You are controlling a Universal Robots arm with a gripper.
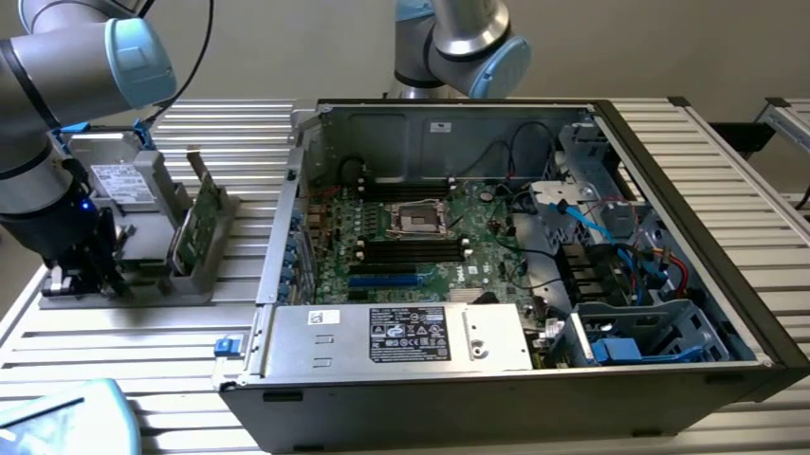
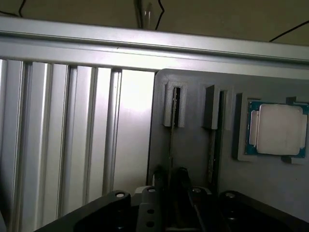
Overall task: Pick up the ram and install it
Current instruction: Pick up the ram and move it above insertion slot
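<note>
Green on edge: ram (image 2: pixel 171 145) upright in a slot of the grey holder (image 2: pixel 193 145), on the exterior view's left of the case (image 1: pixel 506 398), well apart from the board (image 1: pixel 481 218); gripper (image 2: pixel 169 182) low over the holder, right at the ram; clamped or clear of it, cannot tell; not lifted yet, so pickup in hand at best; black slots (image 1: pixel 402 250) bare, install all to do; CPU (image 2: pixel 277 129) in a recess nearby, lid blank; label (image 1: pixel 408 334) on the supply (image 1: pixel 303 351), print too small to read; likewise the sticker (image 1: pixel 120 182) on the drive (image 1: pixel 142 156).
</note>
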